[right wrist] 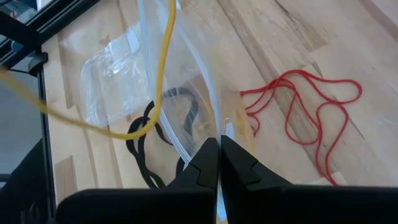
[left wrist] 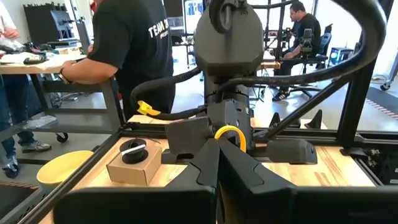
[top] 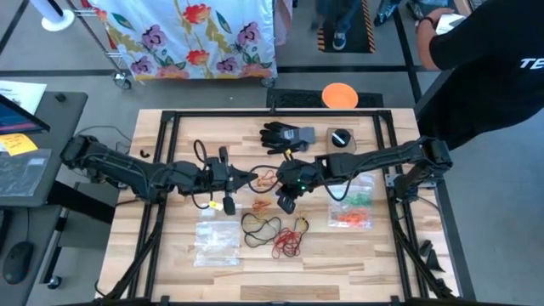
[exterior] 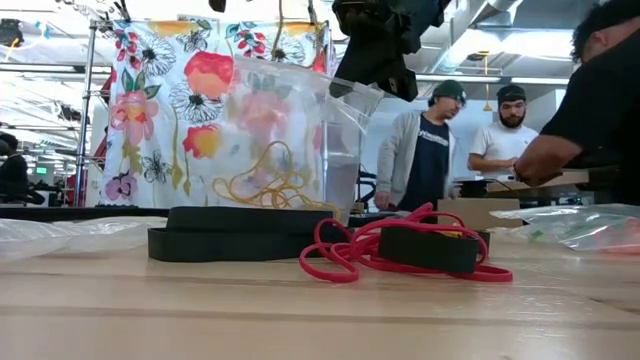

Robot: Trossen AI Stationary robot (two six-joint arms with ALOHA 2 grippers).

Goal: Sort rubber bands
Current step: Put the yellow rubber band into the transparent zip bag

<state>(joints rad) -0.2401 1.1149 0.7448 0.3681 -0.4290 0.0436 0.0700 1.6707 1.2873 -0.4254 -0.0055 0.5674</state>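
Mid-table, right gripper [right wrist: 217, 144] clenched on clear bag's [exterior: 290, 130] rim; left gripper [left wrist: 217, 152] clenched, pinching a yellow rubber band [left wrist: 231, 134]. Red bands [right wrist: 305, 115] and black bands [right wrist: 149, 140] lie on table below. Judgement: keep the bag mouth taut and open.

White "TEAM" on black T-shirt [left wrist: 134, 43]

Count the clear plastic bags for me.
3: the held bag, hanging from the right gripper mid-table; the left bag, flat on the table; the right bag, holding green and orange bands. Either flat one may be two overlapping.
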